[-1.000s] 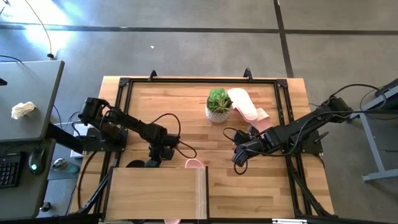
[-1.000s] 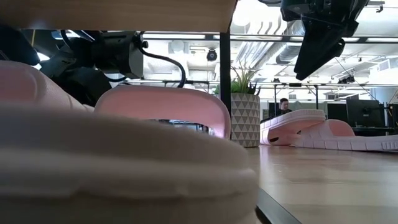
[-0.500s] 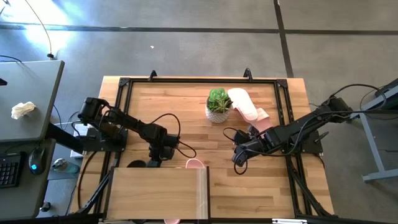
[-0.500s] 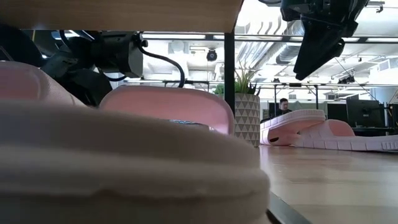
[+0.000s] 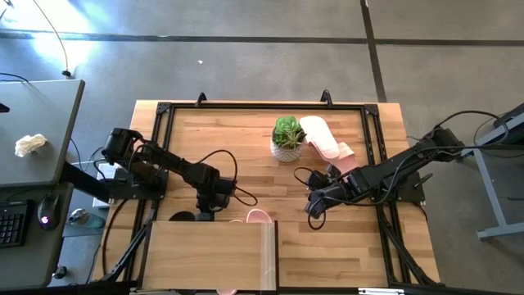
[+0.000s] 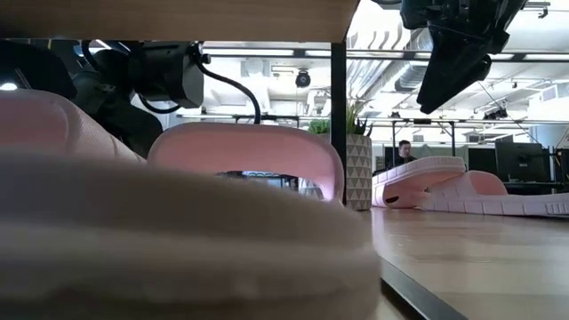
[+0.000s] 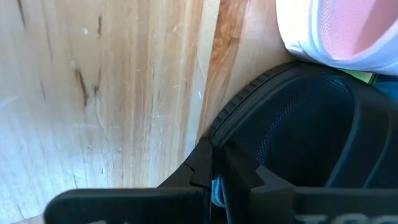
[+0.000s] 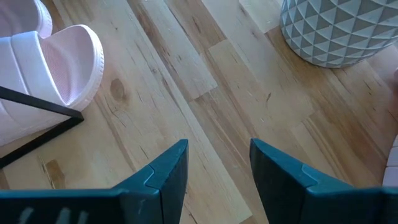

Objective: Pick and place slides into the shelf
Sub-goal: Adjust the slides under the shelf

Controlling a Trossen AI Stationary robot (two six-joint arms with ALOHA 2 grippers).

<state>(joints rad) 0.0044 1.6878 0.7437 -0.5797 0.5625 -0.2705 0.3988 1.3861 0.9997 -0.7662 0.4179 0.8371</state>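
Note:
My left gripper is shut at the shelf's far edge, its tips against a black slide that lies partly under the shelf top. A pink slide pokes out from under the shelf beside it, and fills the low view. My right gripper hangs open above bare table, right of that pink slide. Two more pink slides lie by the plant at the back. My left gripper touches the black slide's ribbed sole rim with its shut fingertips. It comes down on it at a slant from the table's far side. The slide lies flat on the table. I cannot tell whether any of the rim is caught between the fingers.
A potted green plant stands at the back middle, its patterned pot in front of my right gripper. The shelf's dark post stands between the near slides and the open tabletop to the right.
My left gripper has rolled its wrist while staying at the black slide. The shelf has slid a little toward the table's right edge, and the pink slide at its far edge has shifted with it.

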